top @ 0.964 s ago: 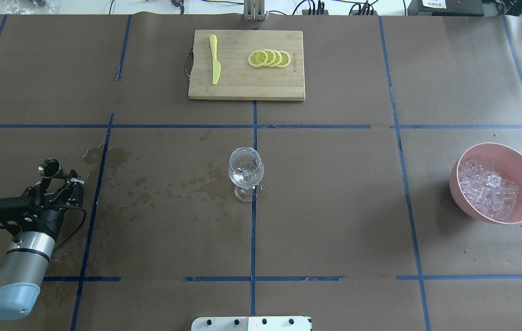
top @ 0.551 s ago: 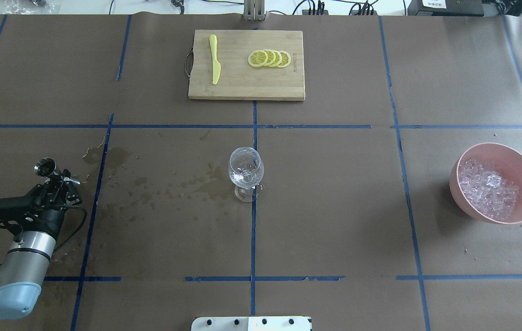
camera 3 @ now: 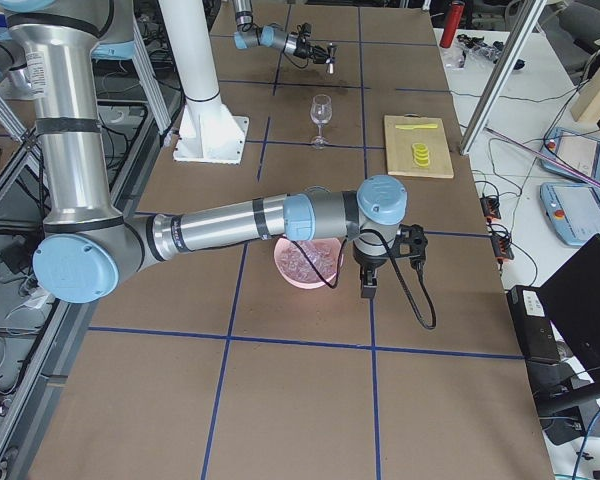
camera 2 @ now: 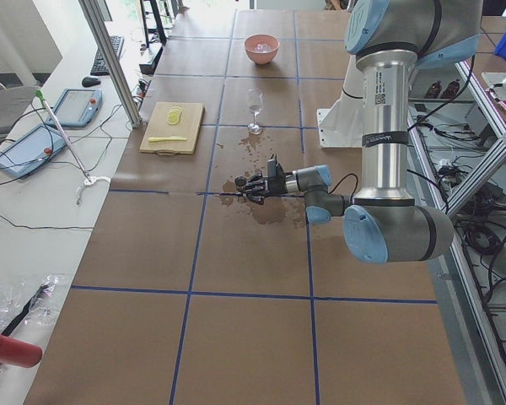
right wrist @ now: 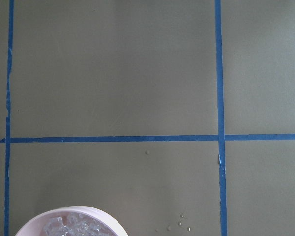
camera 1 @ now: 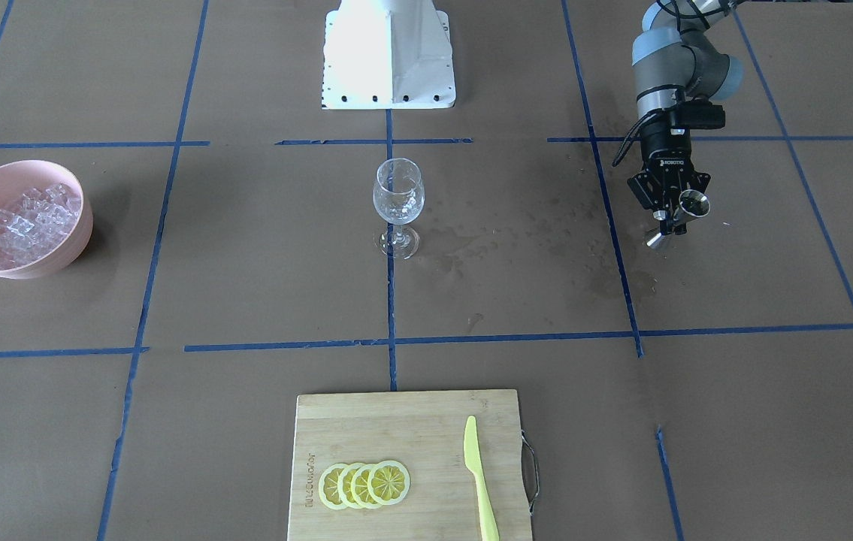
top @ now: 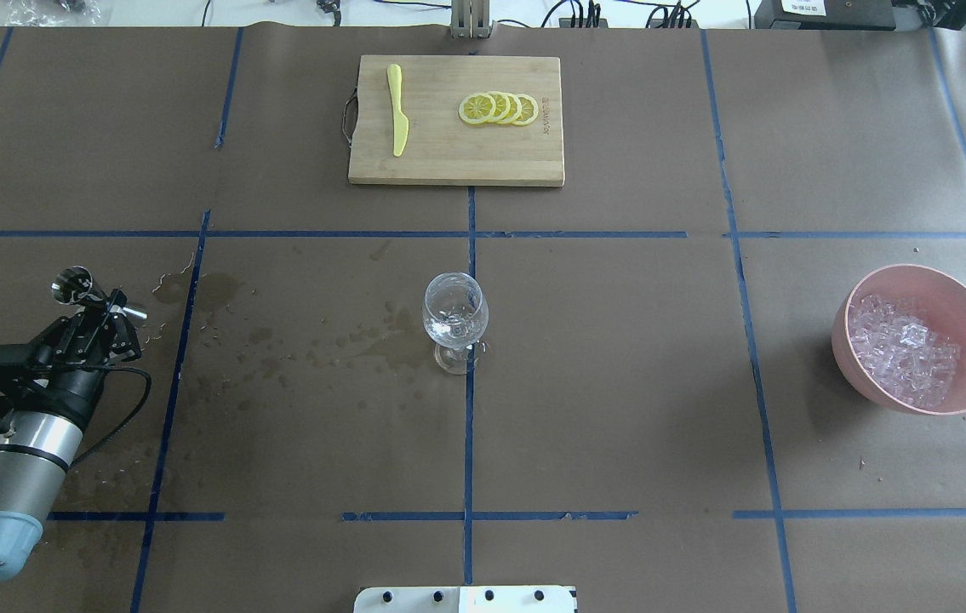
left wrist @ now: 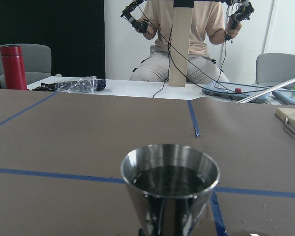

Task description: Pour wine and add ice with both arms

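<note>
My left gripper (top: 108,305) is shut on a steel double-cone jigger (top: 74,286) at the table's left side, far left of the wine glass (top: 454,319). The left wrist view shows the jigger (left wrist: 170,196) upright. The clear glass stands at the table's centre. The ice (top: 904,349) is heaped in a pink bowl (top: 917,274) at the right. My right gripper (camera 3: 367,290) hangs just beside the bowl (camera 3: 305,275), seen only in the exterior right view, so I cannot tell whether it is open. Its wrist view shows the bowl's rim (right wrist: 71,211) and no fingers.
A wooden cutting board (top: 448,162) with lemon slices (top: 500,108) and a yellow knife (top: 397,111) lies at the far edge. Wet stains (top: 295,340) mark the paper between my left gripper and the glass. The white robot base (camera 1: 388,52) stands at the near edge.
My left gripper has carried the jigger up and a little farther from the robot. The glass and the bowl have not moved.
</note>
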